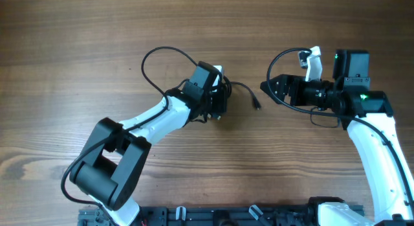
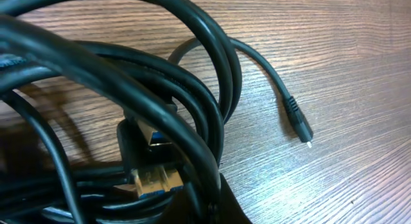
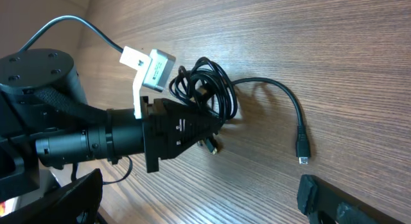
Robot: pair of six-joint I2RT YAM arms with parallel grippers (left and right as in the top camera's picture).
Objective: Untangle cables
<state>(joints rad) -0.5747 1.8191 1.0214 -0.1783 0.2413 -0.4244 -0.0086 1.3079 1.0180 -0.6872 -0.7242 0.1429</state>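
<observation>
The cables (image 1: 224, 90) are a small knotted bundle of thin black cords at mid-table. One strand trails right and ends in a small plug (image 1: 257, 104). My left gripper (image 1: 218, 101) is shut on the bundle. The left wrist view shows the coils (image 2: 160, 89) up close, with a gold and blue USB plug (image 2: 154, 182) at my jaws (image 2: 192, 211) and the small plug (image 2: 298, 121) lying free. My right gripper (image 1: 265, 89) is open and empty, just right of the trailing plug. The right wrist view shows its jaws (image 3: 192, 195) wide apart, with the bundle (image 3: 205, 89) and plug (image 3: 303, 150) ahead.
Thicker black arm wires loop off each wrist, one behind the left arm (image 1: 162, 54) and one by the right (image 1: 284, 54). The left arm's wrist camera mount (image 3: 151, 67) sits just behind the bundle. The wooden table (image 1: 77, 70) lies all round.
</observation>
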